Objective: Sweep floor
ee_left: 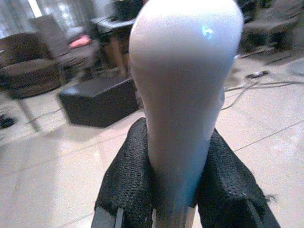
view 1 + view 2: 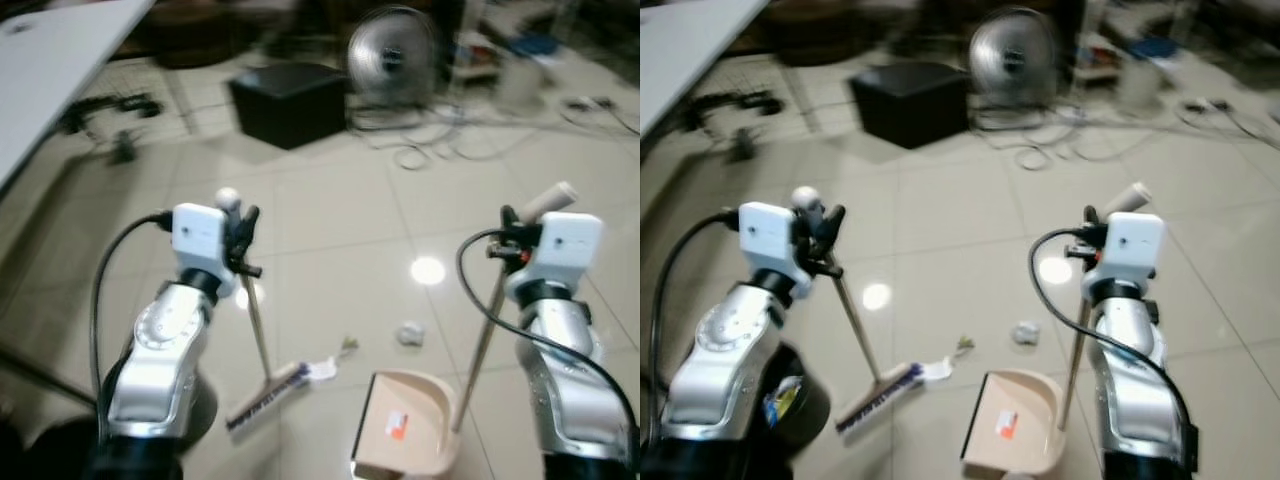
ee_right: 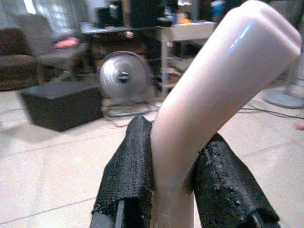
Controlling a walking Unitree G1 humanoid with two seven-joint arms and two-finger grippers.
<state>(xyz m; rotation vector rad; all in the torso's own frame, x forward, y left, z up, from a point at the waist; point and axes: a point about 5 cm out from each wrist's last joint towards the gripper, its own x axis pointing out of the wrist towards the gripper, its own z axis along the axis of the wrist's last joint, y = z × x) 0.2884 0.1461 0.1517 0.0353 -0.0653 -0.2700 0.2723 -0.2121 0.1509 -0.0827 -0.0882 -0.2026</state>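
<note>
- Left eye view: my left gripper is clenched on the broom near the top of its stick; the bristle head rests on the tile just left of the dustpan. My right gripper is clenched on the dustpan's handle, and the pan sits flat with its mouth toward the broom.
- Left eye view, litter: a paper scrap lies at the bristle tip, a small bit just beyond it, and a crumpled wad lies past the pan's far edge. Risk, as I judge it: a fast stroke could flick the light wad across the glossy tile and past the pan.
- Right eye view: a dark bin stands close by my left arm. Risk: a wide backswing could knock it.
- Left wrist view: both pads press the stick's rounded white cap. It looks smooth, so I judge that the stick could twist in my hold.
- Right wrist view: pads pinch the bent handle; a tilt could lift the pan lip so that dust slides under.
- Room: pale glossy tiles, black box, floor fan, loose cables, white table, sofa. The cables could snag the broom.
</note>
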